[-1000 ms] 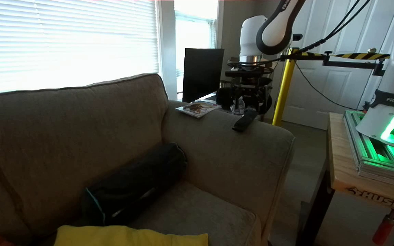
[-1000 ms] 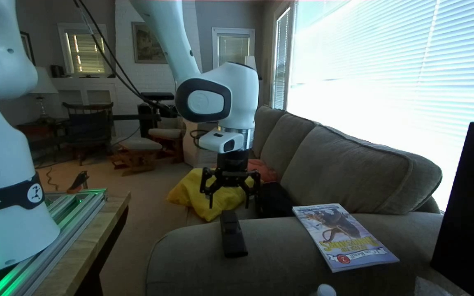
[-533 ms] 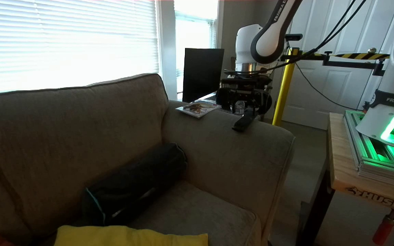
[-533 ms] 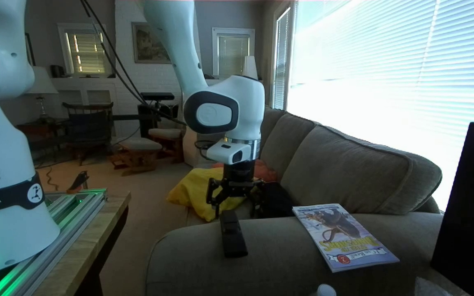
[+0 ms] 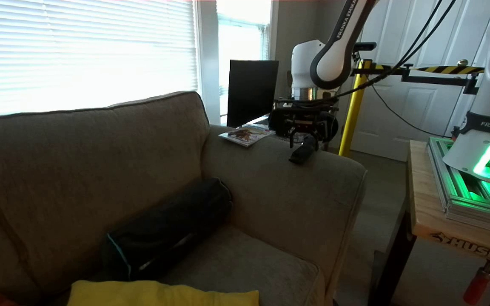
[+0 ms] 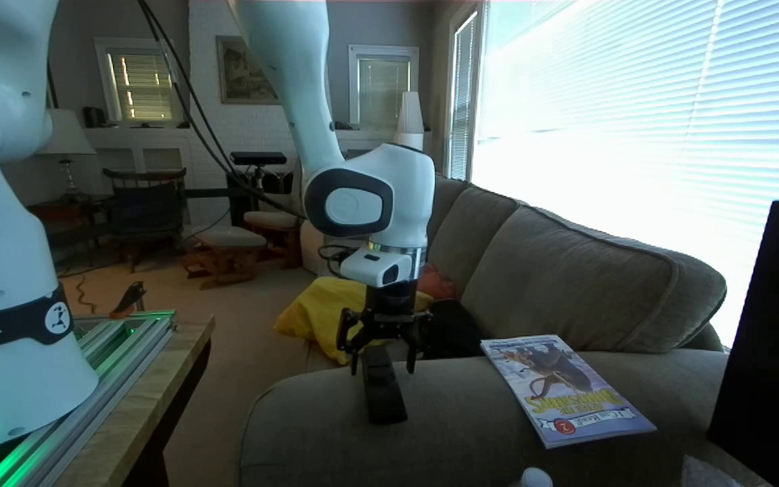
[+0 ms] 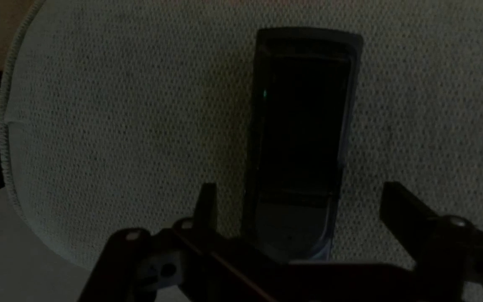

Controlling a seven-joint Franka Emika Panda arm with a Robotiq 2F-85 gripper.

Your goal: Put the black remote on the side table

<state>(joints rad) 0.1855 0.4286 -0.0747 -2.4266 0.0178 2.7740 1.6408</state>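
The wrist view looks down on a slim, oblong, black remote [image 7: 302,126] lying on the rounded, grey-beige, woven-fabric couch arm [image 7: 120,126]; it alone gives the remote's dark glossy panel and the rounded, slightly paler section at one end. The black two-fingered gripper [image 7: 300,201] stands with its fingers [image 7: 208,201] spread wider than the remote, one to each side, with fabric showing in both gaps. In an exterior view the fingertips [image 6: 353,365] straddle the remote's far end; whether they touch the couch arm cannot be told.

The black cylindrical bolster cushion [image 5: 168,225] with pale blue piping shows at length on the couch seat [image 5: 262,267] in an exterior view, where a white panelled door [image 5: 466,34] and a yellow upright post [image 5: 352,121] also appear; in an exterior view only a dark patch of the cushion [image 6: 454,331] shows beyond the gripper, and there a framed picture [image 6: 247,71] hangs on a pale brick wall [image 6: 254,125].

The glossy paper book [image 6: 569,389] lies on the couch arm in both exterior views, but its cover reads only where it faces the camera: "I Can Read!" and a red disc with "2", below a yellow title too blurred to make out. "FRANKA EMIKA" runs along the white robot arm [image 5: 338,55], and "HUSKY" marks the edge of the light wooden bench [image 5: 425,208].
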